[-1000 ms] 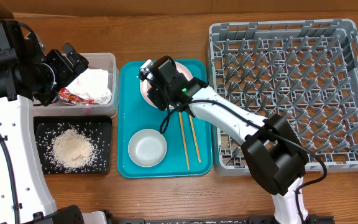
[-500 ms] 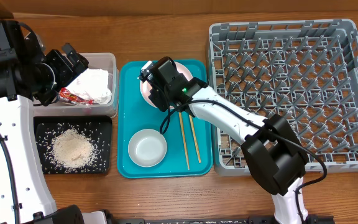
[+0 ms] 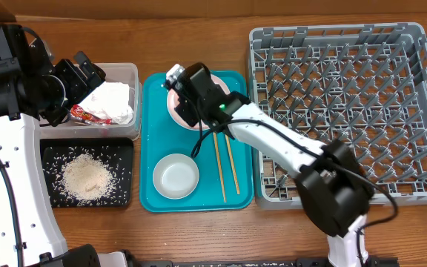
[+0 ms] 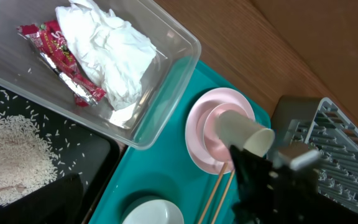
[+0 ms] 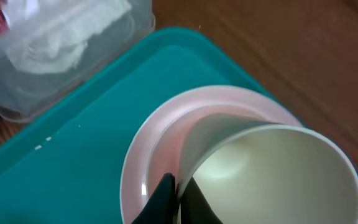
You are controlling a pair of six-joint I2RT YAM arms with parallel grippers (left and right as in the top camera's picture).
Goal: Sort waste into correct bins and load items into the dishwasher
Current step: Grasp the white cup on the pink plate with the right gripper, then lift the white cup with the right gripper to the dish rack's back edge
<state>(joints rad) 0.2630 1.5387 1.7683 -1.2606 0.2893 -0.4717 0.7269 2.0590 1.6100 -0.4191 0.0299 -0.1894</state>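
My right gripper [image 3: 181, 87] is shut on the rim of the small white cup [image 5: 272, 174], one finger inside and one outside [image 5: 178, 186]. It holds the cup tilted over a pink bowl [image 4: 211, 134] that sits on the pale pink plate [image 3: 171, 105]. A pale bowl [image 3: 176, 176] and the chopsticks [image 3: 224, 163] lie on the teal tray [image 3: 150, 133]. The napkin [image 3: 113, 100] and red wrapper [image 3: 87, 113] lie in the clear tub [image 3: 130, 70]. Rice [image 3: 87, 178] is in the black tray [image 3: 124, 148]. My left gripper [image 3: 86, 70] hangs open and empty over the tub.
The grey dish rack [image 3: 347, 104] stands at the right and holds nothing. Its left wall runs close along the teal tray's right edge. The tub and black tray stand one behind the other left of the teal tray.
My right gripper has closed on the cup and shifted slightly up. The left arm has not moved.
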